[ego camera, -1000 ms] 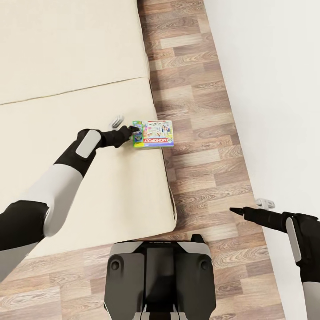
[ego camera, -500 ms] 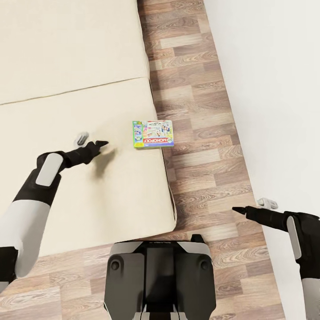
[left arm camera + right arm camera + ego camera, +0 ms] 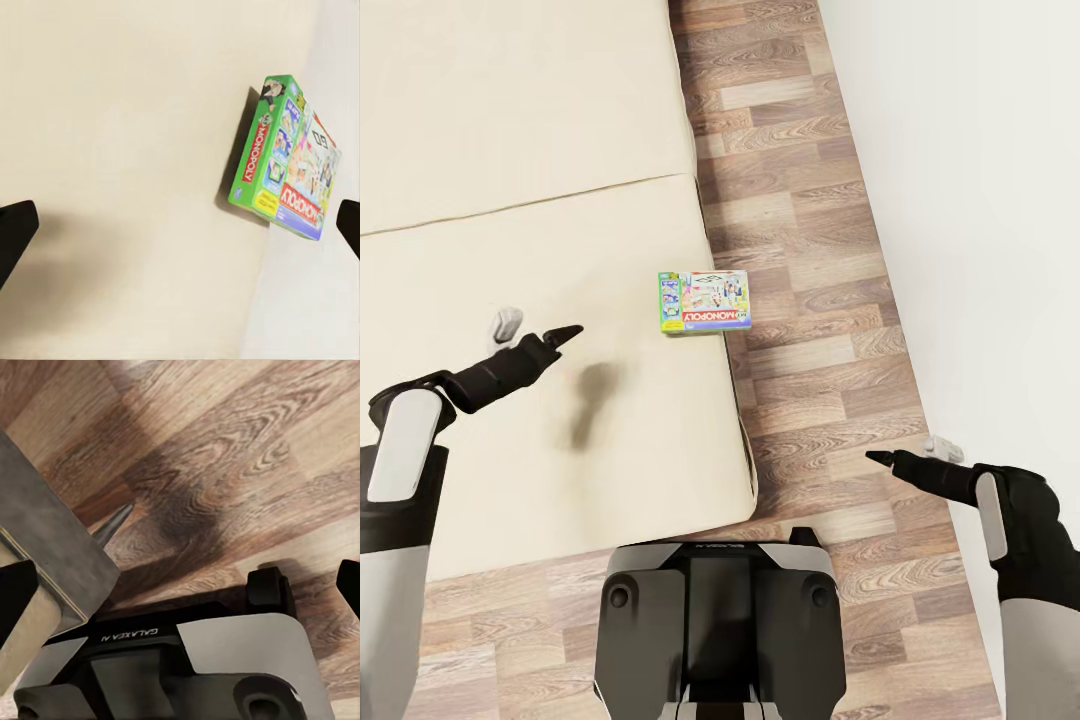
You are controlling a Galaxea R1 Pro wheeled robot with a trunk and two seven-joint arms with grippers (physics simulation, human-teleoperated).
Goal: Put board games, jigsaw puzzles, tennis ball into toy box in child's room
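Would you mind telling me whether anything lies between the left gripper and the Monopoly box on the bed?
Nothing visible does. Only bare beige mattress separates the open left gripper from the Monopoly box, which lies flat near the bed's edge.

The Monopoly box [image 3: 704, 301] lies flat on the bed [image 3: 510, 250], at its right edge, partly overhanging the floor [image 3: 810, 260]. The left tool [image 3: 538, 334] hangs above the bed, left of the box and apart from it. The right tool [image 3: 905, 455] hangs over the floor, right of the bed.
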